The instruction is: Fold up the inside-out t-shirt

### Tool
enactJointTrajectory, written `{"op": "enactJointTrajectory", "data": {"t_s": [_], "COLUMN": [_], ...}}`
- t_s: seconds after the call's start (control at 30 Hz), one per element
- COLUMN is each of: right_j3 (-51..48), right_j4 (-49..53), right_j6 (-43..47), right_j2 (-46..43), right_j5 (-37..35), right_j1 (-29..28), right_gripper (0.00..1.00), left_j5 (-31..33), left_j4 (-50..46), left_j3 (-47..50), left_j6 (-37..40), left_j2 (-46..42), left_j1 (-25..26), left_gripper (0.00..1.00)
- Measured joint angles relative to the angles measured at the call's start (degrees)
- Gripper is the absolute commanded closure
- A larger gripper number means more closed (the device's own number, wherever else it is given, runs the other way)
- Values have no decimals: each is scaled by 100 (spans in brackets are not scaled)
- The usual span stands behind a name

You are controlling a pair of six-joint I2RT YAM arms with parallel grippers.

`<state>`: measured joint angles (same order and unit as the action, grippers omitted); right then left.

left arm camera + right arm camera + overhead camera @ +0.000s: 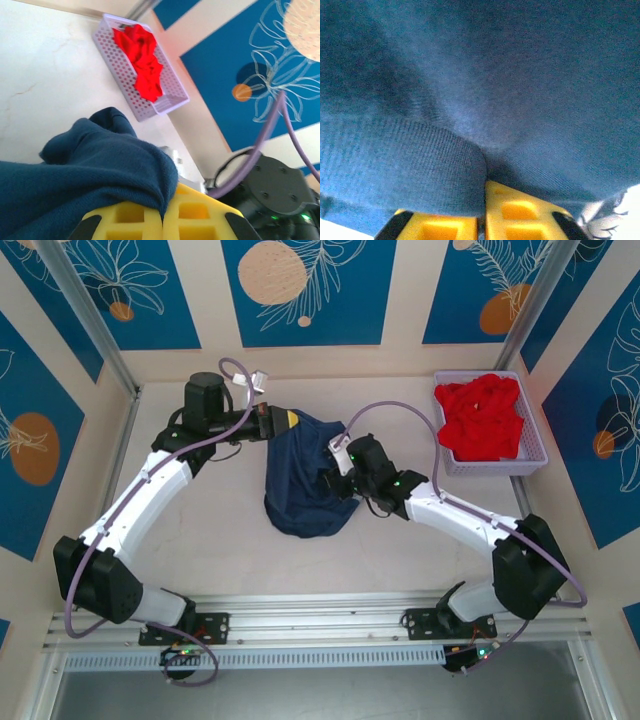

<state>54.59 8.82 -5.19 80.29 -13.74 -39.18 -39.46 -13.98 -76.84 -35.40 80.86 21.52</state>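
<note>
My left claw (163,220) is pinched together on the far-left corner of the navy t-shirt (300,485). The shirt sits bunched between my two arms, at the middle of the desk (220,530). My right claw (482,212) is clamped on a ribbed fold at the shirt's right side. The cloth looks soft, light and limp. I judge the hem, seams or shoulders to be the best holds.
</note>
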Motion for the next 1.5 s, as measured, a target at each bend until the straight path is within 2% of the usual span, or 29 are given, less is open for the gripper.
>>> {"op": "enactJointTrajectory", "data": {"t_s": [0.13,0.27,0.43,0.53,0.67,0.77,0.87,0.97,1.1,1.17,1.23,1.4,1.43,1.47,1.5], "right_j3": [243,994,1993,2190,2225,2238,2317,2358,2385,2385,2385,2452,2509,2562,2629], "right_j4": [483,852,885,905,1064,1215,1364,1438,1478,1491,1493,1554,1589,1613,1672], "right_j6": [-131,-675,-1539,-1897,-2146,-2214,-2227,-2229,-2229,-2234,-2249,-2249,-2249,-2251,-2264], "right_j2": [-439,-844,-802,-612,-299,-127,-24,-20,-20,-20,-20,0,20,44,63], "right_j5": [402,1497,2911,3486,3974,4221,4404,4548,4706,4743,4776,4833,4835,4822,4760], "right_j1": [214,804,1515,1668,1799,1895,1971,2033,2118,2155,2184,2251,2273,2293,2328], "right_gripper": [100,100,100,100,100,100,100,100,100,100,100,100,99,90,77], "left_j5": [918,1827,2332,2343,1993,1399,833,492,341,304,234,214,240,254,278], "left_j4": [-361,-566,-850,-890,-710,-452,-120,-2,4,-22,-39,-44,-39,-15,28], "left_j3": [-116,-420,-680,-437,417,739,621,273,-114,-238,-365,-507,-535,-546,-553], "left_j6": [140,339,739,1021,1416,1700,2006,2260,2470,2529,2586,2505,2470,2398,2253], "left_j2": [35,372,846,710,-37,-496,-411,92,774,1010,1207,1340,1340,1340,1335], "left_j1": [-15,-52,-68,-66,63,455,1058,1462,1515,1517,1552,1554,1552,1550,1537], "left_gripper": [100,98,61,47,41,38,38,40,49,58,72,100,100,100,100]}}
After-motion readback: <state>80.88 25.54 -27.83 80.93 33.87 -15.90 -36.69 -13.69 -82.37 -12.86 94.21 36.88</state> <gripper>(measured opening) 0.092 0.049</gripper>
